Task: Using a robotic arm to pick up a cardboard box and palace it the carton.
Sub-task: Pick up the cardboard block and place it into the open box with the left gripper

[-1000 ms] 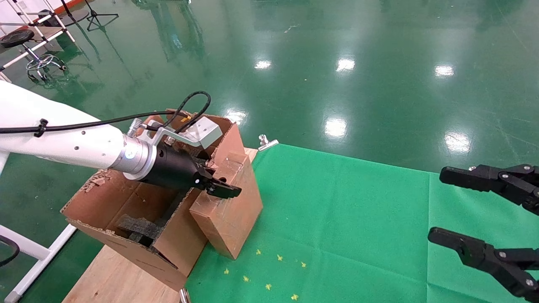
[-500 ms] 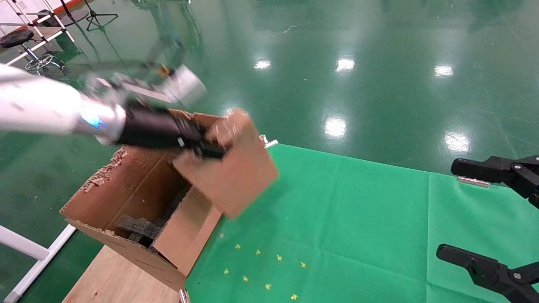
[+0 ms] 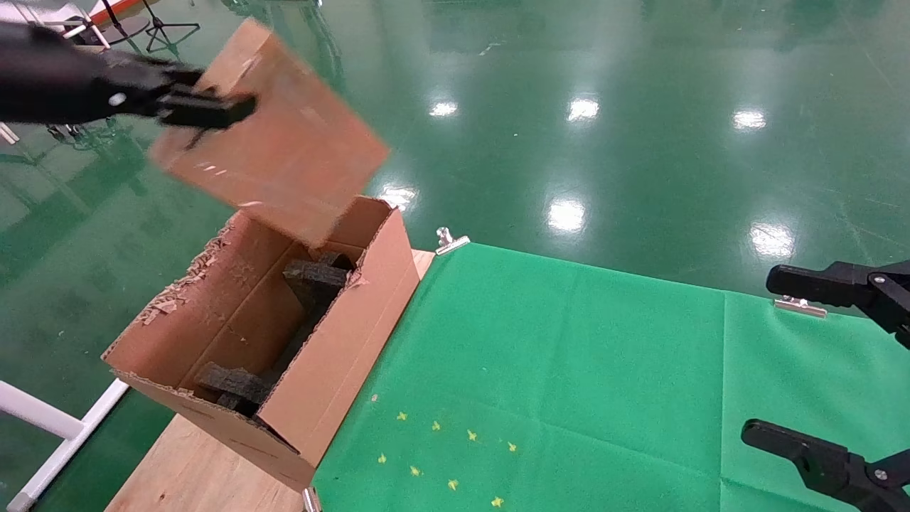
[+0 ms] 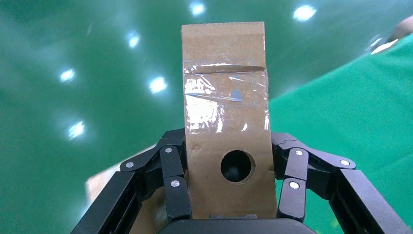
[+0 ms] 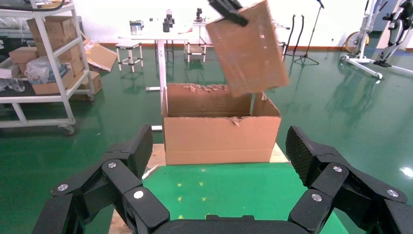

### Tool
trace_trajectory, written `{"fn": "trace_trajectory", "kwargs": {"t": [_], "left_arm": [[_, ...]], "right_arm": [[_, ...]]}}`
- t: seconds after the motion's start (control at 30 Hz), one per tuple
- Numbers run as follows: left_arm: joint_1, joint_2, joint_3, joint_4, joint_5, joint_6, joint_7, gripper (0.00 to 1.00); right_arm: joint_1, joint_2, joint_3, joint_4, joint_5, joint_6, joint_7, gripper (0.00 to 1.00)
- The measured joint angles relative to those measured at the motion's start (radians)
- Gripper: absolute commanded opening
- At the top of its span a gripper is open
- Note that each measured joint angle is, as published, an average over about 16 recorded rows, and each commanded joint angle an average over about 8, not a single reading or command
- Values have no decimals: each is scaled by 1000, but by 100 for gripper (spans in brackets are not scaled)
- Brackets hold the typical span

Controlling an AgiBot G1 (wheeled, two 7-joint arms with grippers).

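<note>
Your left gripper (image 3: 213, 114) fingers clamped on box (image 3: 284, 153): reddish-brown, clear tape, round hole, tilted above carton (image 3: 334, 370). Right gripper (image 3: 817, 370) fingers apart.

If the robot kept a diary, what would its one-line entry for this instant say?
left gripper: shut on small reddish-brown taped cardboard box | box: tilted, in the air above large brown flapped carton | right gripper: open, parked over green cloth

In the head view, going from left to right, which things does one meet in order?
Left gripper → small reddish-brown cardboard box it holds → silver metal clip at the green cloth's corner → right gripper.
</note>
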State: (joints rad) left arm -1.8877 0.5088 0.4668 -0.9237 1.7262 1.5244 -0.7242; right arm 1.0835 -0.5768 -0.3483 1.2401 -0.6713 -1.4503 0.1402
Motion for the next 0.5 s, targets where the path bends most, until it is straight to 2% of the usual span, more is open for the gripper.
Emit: {"fn": "trace_trajectory", "kwargs": {"t": [0.23, 0.5], "left_arm": [[-14, -2, 48, 138, 98, -28, 119, 0], [41, 42, 90, 280, 181, -157, 209, 0]], "right_arm": [[0, 0, 0, 0, 0, 0, 0, 100], [0, 0, 0, 0, 0, 0, 0, 100]]}}
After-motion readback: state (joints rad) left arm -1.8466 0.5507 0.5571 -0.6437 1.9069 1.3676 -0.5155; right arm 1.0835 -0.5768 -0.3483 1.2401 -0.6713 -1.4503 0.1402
